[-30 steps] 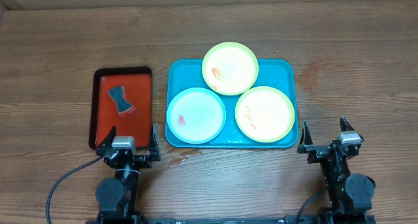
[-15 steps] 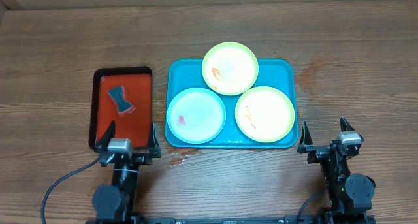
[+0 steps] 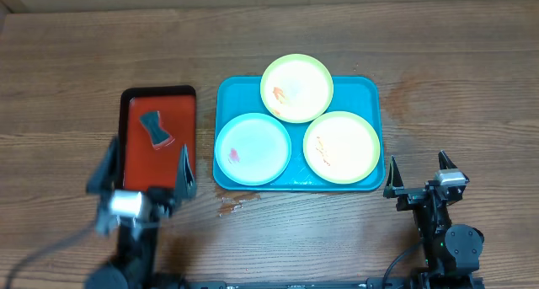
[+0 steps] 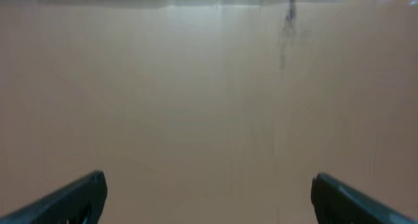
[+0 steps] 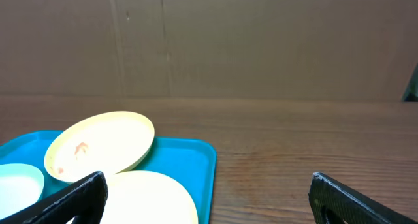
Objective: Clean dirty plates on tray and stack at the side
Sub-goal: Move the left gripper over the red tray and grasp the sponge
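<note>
Table [image 3: 438,53]: wood, carries everything in view

Tray [image 3: 370,91]: turquoise, ahead of both sets of fingers, to the right of the left fingers [image 3: 184,167] and to the left of the right fingers [image 3: 392,179]

Red tray [image 3: 181,120]: directly ahead of the left fingers, holding a dark pad [image 3: 154,128], likely the wiper

Far yellow-green plate [image 3: 296,88], blue-white plate [image 3: 253,149], near yellow-green plate [image 3: 341,147]: all on the Tray with red-orange smears; the far one appears to lean on the other two

Both sets of fingers are spread wide and hold nothing

Risk: lifting a lower one first would likely tip the leaning one; these light pieces may skid under wiping

No legible writing or brands
</note>
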### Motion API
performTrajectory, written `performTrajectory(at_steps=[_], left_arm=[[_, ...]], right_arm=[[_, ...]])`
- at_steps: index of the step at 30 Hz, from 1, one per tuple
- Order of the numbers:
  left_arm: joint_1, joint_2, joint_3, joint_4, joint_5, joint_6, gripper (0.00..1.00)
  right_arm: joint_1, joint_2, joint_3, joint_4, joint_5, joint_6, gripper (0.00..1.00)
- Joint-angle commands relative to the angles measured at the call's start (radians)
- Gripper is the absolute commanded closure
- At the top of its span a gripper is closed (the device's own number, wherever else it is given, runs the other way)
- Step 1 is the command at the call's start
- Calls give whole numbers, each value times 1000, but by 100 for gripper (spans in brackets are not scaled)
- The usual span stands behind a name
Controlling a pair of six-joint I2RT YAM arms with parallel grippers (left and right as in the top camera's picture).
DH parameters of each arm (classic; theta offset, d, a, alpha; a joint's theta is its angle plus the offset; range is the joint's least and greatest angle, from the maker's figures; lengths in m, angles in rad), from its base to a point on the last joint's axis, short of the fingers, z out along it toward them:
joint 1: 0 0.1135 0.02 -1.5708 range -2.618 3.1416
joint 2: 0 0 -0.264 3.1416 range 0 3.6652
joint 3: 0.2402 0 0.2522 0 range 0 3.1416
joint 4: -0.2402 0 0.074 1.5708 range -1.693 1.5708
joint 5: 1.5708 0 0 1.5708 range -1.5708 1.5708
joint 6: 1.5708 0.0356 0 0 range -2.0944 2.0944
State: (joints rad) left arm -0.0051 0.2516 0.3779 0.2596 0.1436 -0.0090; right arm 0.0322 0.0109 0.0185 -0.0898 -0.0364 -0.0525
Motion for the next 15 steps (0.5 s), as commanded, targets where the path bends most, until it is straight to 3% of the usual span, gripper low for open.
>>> performTrajectory(at_steps=[1,6,8,12,15], left_arm=[[6,240,248,-218,-44,55,0],[5,636,587,-587,86,61,0],[16,758,676,-663,41,65,0],[87,967,843,-836,-149,-210,0],[135,1096,899,-880,-135,-288,0]], right_arm=[[-5,-8,-10,6,9,-1,0],[-5,-8,-10,6,9,-1,0],[-5,-8,-10,6,9,-1,0],[-5,-8,-10,6,9,-1,0],[-5,-8,-10,6,9,-1,0]])
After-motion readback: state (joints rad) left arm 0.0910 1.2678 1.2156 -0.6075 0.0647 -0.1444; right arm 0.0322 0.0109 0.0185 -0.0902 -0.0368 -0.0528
